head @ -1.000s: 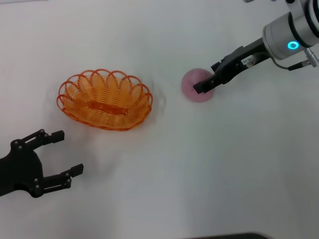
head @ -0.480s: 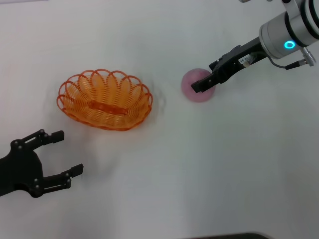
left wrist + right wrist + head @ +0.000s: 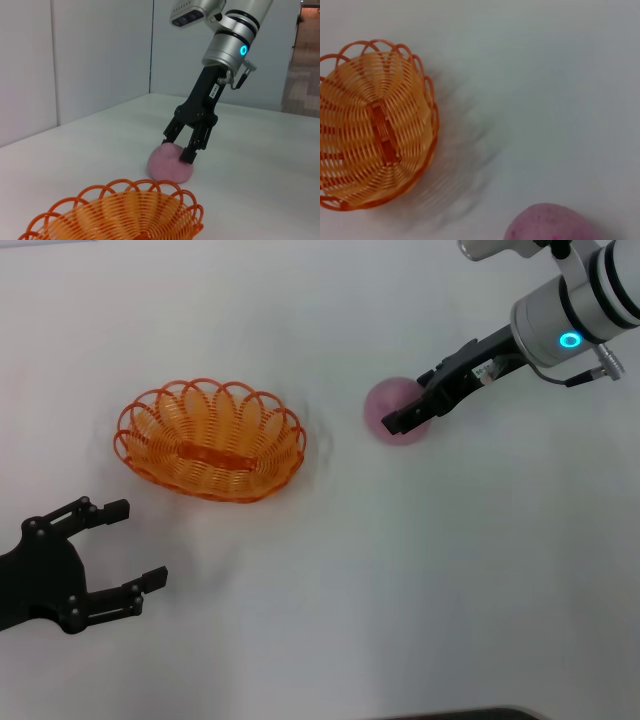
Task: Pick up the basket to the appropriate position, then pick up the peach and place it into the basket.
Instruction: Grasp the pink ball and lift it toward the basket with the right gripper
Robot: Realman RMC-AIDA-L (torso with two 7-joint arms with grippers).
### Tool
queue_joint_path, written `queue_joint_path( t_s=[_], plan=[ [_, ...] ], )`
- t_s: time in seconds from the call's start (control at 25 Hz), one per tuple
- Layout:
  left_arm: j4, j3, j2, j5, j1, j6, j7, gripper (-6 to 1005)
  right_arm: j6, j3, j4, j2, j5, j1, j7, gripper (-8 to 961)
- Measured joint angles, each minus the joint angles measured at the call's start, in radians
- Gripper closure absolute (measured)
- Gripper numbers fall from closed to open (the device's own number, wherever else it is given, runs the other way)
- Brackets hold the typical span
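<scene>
While nothing lies inside it, the basket (image 3: 211, 441) sits upright on the white tabletop (image 3: 400, 590), its orange looped rim whole and its woven floor bare in the head view and in the right wrist view (image 3: 374, 125). The left wrist view shows its far rim and part of its woven inside (image 3: 125, 212), with the peach beyond it.

The peach (image 3: 392, 411) rests on the tabletop to the right of the basket, well apart from it, with bare white surface between the two. In the left wrist view the peach (image 3: 169, 164) is a pink-mauve ball sitting on the surface, and the right wrist view catches just its top (image 3: 550, 224) at the edge of the picture.

The right claw (image 3: 408, 418) reaches down at a slant over the peach from the side away from the basket. Its black fingers (image 3: 190, 150) are spread and straddle the top of the fruit, their tips at or just touching its skin; the peach is not lifted. A blue ring glows on the silver wrist (image 3: 570, 310) behind the claw.

The left claw (image 3: 122, 550) hangs over the tabletop on the near side of the basket, apart from it, fingers spread and holding nothing.
</scene>
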Motion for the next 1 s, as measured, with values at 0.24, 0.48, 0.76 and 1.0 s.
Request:
queue_joint_path(
  t_s=[0.24,0.48,0.76,1.0],
  plan=[
    [0.001,0.002,0.000,0.000,-0.003,0.000,-0.001,127,0.015,-0.005,0.011,0.001,0.000,0.004,0.000,13],
    [0.001,0.000,0.000,0.000,-0.003,0.000,-0.001,127,0.029,-0.011,0.019,0.002,0.000,0.007,0.000,16],
    [0.000,0.000,0.000,-0.001,-0.004,0.000,-0.002,126,0.033,-0.021,0.021,0.002,0.002,0.009,-0.003,20],
    [0.000,0.000,0.000,-0.001,-0.006,0.000,-0.002,126,0.034,-0.024,0.023,0.002,0.002,0.009,-0.004,158]
  ],
)
